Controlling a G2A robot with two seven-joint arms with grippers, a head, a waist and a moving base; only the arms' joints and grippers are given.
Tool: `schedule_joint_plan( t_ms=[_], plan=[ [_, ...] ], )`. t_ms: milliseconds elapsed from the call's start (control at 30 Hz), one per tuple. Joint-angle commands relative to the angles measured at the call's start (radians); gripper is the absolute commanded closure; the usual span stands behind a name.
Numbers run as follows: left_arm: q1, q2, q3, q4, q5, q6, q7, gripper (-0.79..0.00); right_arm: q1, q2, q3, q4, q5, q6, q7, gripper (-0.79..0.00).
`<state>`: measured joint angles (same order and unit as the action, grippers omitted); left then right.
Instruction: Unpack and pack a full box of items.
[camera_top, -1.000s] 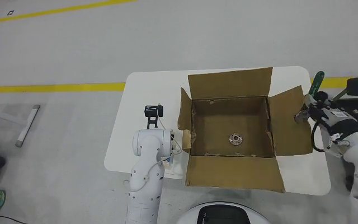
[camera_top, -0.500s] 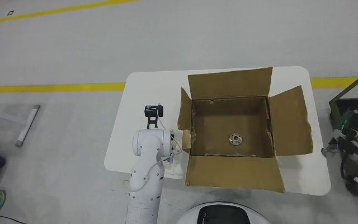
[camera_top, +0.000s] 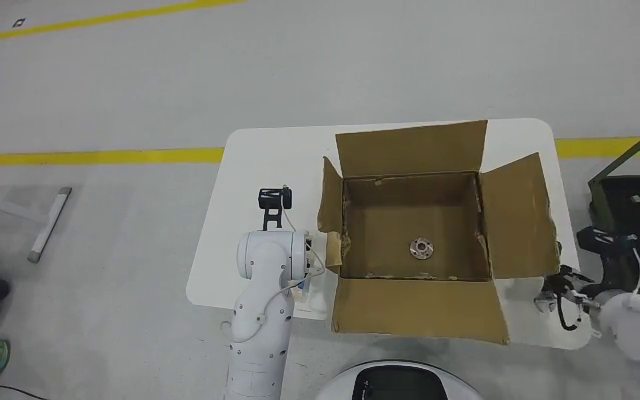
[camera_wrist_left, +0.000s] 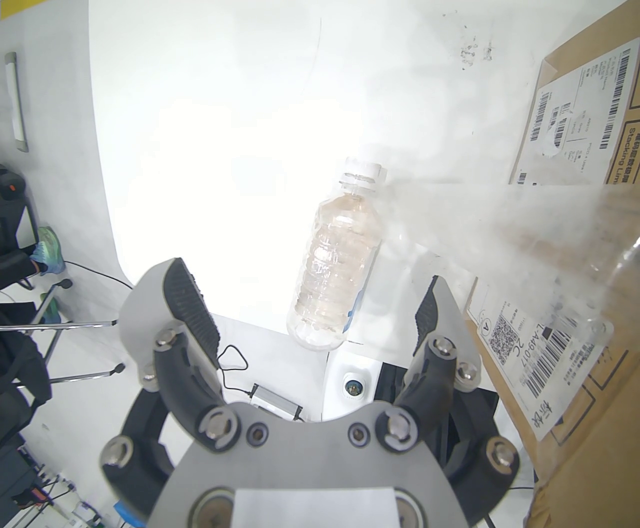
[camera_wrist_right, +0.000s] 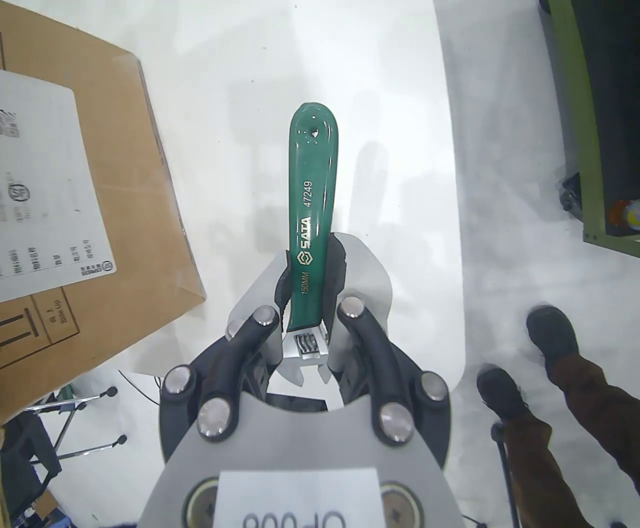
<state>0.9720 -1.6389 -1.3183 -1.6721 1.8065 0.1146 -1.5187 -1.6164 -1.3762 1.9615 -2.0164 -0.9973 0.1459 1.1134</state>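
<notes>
Green-handled adjustable wrench (camera_wrist_right: 311, 200) is clamped between the closed jaws of the right gripper (camera_wrist_right: 309, 287). Its handle points out past the fingertips, over the white table (camera_wrist_right: 400, 125) near the right flap of the open brown cardboard box (camera_top: 410, 150). The left gripper (camera_wrist_left: 306, 277) hangs with jaws spread wide, holding nothing, above a clear plastic bottle (camera_wrist_left: 340, 260) lying on the table beside the box. A small metal ring (camera_top: 421, 246) lies on the box floor.

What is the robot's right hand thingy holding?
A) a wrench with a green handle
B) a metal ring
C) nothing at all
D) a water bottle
A: in the right wrist view the right gripper is shut on the green-handled adjustable wrench, whose handle sticks out past the fingers.
</notes>
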Motion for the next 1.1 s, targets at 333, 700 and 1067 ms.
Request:
schedule_joint_plan(
  t_ms=[333, 700, 1067],
  plan=[
    [0.0, 0.0, 0.0, 0.0, 0.0, 0.0, 0.0, -0.785, 0.07, 0.019, -0.091, 0.08, -0.084, 0.004, 0.107, -0.086],
    [0.0, 0.0, 0.0, 0.0, 0.0, 0.0, 0.0, -0.785, 0.091, 0.031, -0.11, 0.072, -0.104, 0.041, 0.128, -0.326],
    [0.0, 0.0, 0.0, 0.0, 0.0, 0.0, 0.0, -0.785, 0.126, 0.045, 0.032, -0.334, -0.025, 0.044, -0.023, -0.231]
  ],
)
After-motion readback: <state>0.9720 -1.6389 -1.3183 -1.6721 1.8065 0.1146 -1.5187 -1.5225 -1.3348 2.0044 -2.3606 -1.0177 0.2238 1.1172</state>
